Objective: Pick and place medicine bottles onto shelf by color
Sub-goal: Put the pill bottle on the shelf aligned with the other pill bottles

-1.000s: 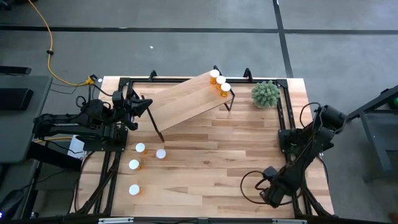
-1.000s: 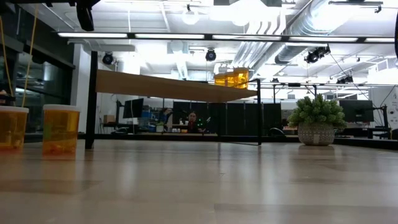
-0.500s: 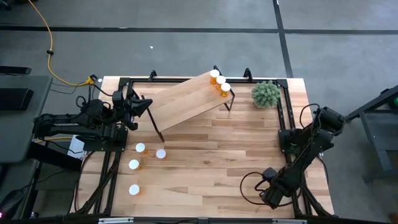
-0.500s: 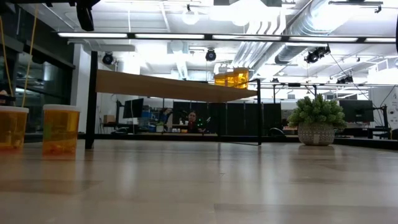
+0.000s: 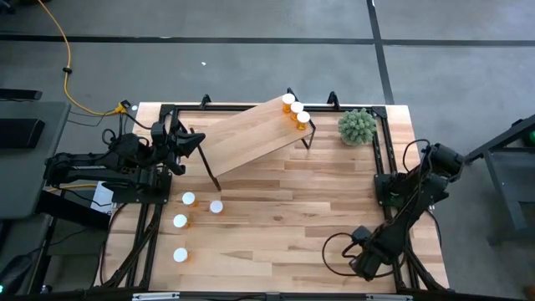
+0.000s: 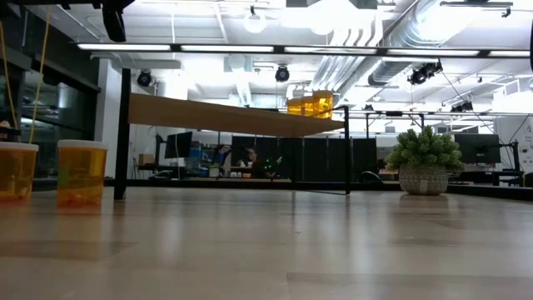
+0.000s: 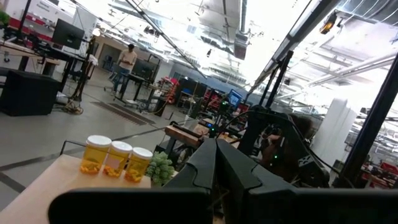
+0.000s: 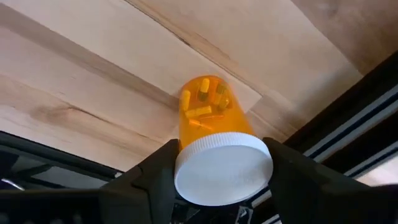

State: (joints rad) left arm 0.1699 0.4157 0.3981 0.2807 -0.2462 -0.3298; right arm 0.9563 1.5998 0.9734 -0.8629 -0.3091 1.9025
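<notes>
The shelf (image 5: 251, 134) stands slantwise at the table's far side, with three orange medicine bottles (image 5: 296, 107) in a row at its right end; the low view shows them as well (image 6: 310, 104). Several more white-capped bottles (image 5: 189, 199) stand on the table at the near left. One orange bottle (image 8: 205, 112) stands at the table's near right corner, between the fingers of my right gripper (image 8: 222, 186); the gripper (image 5: 365, 262) hides it in the high view. My left gripper (image 5: 199, 140) is shut, holds nothing, and waits by the shelf's left end. My right gripper has the bottle's white cap (image 8: 186, 168) between its two fingers (image 8: 149, 180), one on each side of the cap's rim. The fingers come steeply from above. The bottle stands upright with its base on the table.
A fuzzy green plant (image 5: 358, 125) stands at the far right next to the shelf. Black frame rails (image 8: 348, 124) run along the table's edge close to the held bottle. The middle of the tabletop (image 5: 284, 201) is bare wood.
</notes>
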